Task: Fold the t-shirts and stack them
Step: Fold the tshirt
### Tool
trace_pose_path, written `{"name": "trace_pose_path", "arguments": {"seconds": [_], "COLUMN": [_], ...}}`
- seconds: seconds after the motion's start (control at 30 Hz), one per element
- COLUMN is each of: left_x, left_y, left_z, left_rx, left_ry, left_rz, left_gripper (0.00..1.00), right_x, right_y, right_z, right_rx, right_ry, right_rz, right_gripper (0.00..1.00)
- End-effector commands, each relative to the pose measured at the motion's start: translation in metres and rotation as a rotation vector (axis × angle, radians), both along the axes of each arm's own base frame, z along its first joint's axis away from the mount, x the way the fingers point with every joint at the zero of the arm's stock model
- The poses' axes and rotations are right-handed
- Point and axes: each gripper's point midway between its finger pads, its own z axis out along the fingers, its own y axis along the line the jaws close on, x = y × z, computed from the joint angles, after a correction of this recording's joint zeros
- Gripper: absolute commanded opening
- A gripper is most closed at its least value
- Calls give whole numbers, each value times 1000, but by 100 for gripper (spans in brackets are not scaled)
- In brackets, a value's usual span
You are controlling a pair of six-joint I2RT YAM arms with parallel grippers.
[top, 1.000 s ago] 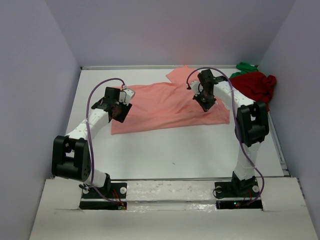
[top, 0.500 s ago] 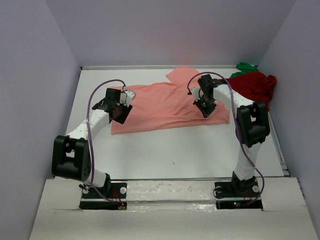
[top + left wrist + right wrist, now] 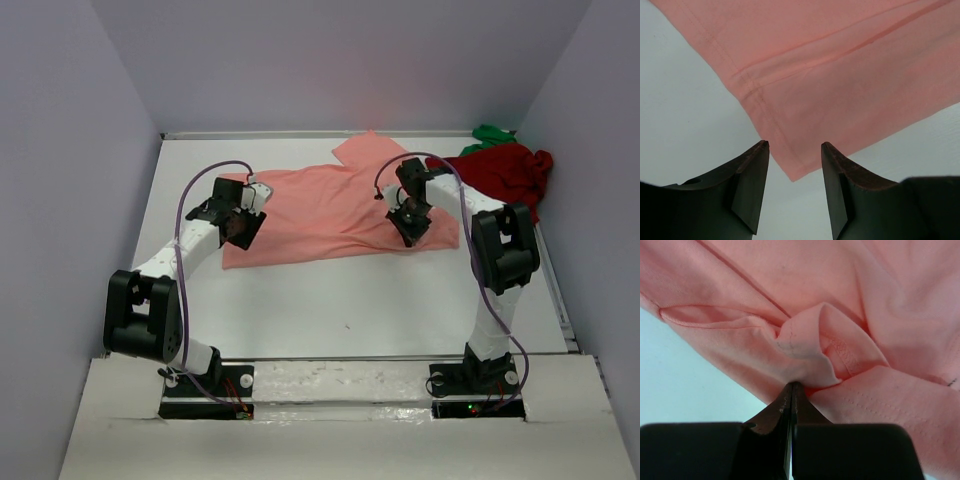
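The salmon-pink t-shirt (image 3: 330, 212) lies spread across the middle of the table. My left gripper (image 3: 236, 226) is open and hovers over its near left corner (image 3: 790, 165), with that corner between the fingers and not gripped. My right gripper (image 3: 410, 228) is shut on a bunched fold of the pink shirt (image 3: 805, 357) near its right edge. The dark red t-shirt (image 3: 505, 172) lies crumpled at the back right. The bright green t-shirt (image 3: 492, 133) shows as a small crumple behind it.
Grey walls enclose the white table (image 3: 330, 300) on the left, back and right. A raised rim runs along the right edge (image 3: 556, 290). Both arm bases stand at the near edge.
My right gripper has moved toward me and slightly left, pulling a pinched fold of the pink shirt with it. The left gripper has barely moved.
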Motion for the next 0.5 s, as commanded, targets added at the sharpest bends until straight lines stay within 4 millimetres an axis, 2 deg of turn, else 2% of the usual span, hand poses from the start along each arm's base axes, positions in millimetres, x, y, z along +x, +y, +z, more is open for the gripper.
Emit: {"name": "trace_pose_path", "arguments": {"seconds": [0.0,0.33,0.43,0.47], "left_x": [-1,-4,-4,-4], "left_y": [-2,-3,-4,-4], "left_z": [-2,-4,-4,-5], "left_rx": [4,15,15,15], "left_ry": [2,5,5,7], "left_rz": [-13,-15,-18,-20], "left_gripper": [58,58,58,58], "right_x": [-14,-27,-26,-27], "right_y": [8,15,14,14], "right_z": [-5,-14,-14,-13], "right_rx": [35,54,45,45], "right_ry": [60,151,148,149], "right_rz": [5,29,30,30], "right_gripper": [0,1,14,22]}}
